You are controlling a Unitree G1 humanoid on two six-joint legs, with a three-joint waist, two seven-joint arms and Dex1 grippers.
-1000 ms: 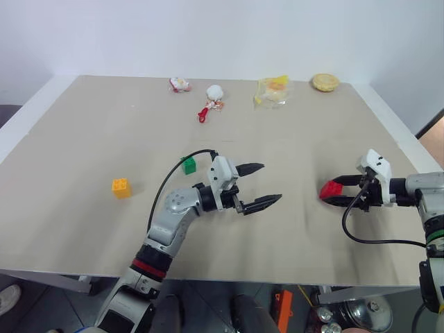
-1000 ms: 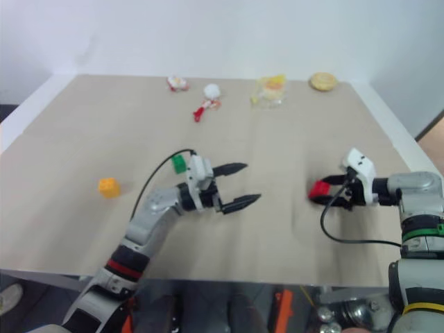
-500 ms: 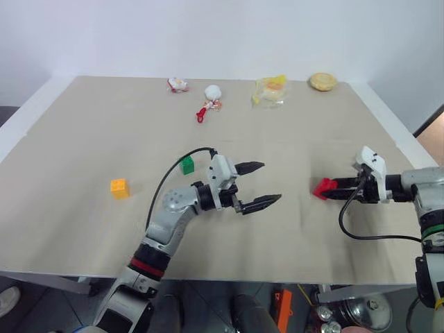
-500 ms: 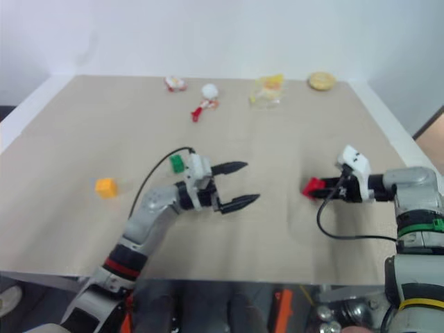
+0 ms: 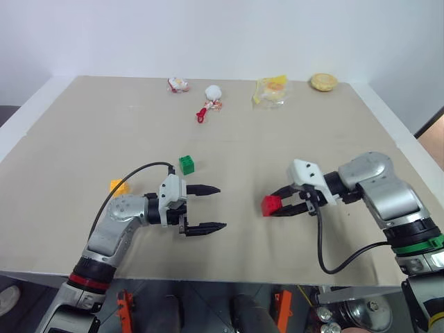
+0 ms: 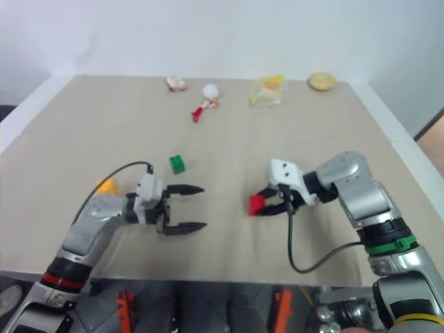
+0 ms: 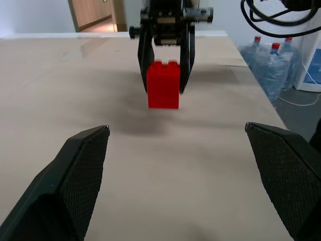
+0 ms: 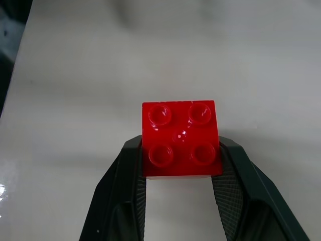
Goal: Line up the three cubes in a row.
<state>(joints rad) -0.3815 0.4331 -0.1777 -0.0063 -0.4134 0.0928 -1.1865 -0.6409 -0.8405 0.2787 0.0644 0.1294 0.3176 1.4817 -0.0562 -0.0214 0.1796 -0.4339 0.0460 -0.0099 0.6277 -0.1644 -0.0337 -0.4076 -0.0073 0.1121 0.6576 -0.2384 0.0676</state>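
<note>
The red cube (image 5: 270,205) hangs just above the table in my right gripper (image 5: 275,206), which is shut on it; the right wrist view shows its studded top (image 8: 180,138) pinched between both fingers. My left gripper (image 5: 213,207) is open and empty, pointing right at the red cube (image 7: 163,84) across a gap of bare table. The green cube (image 5: 186,164) sits on the table behind the left gripper. Left of that hand lies the yellow-orange cube (image 5: 119,186), partly hidden by the arm's cable.
Along the far edge of the table (image 5: 83,125) lie a small pink-and-white item (image 5: 178,84), a white round toy with a red piece (image 5: 210,102), a yellow crinkly packet (image 5: 271,89) and a round yellow item (image 5: 324,82).
My right gripper shut on the red cube and carried it left toward the middle of the table. My left arm drew back to the left, still open.
</note>
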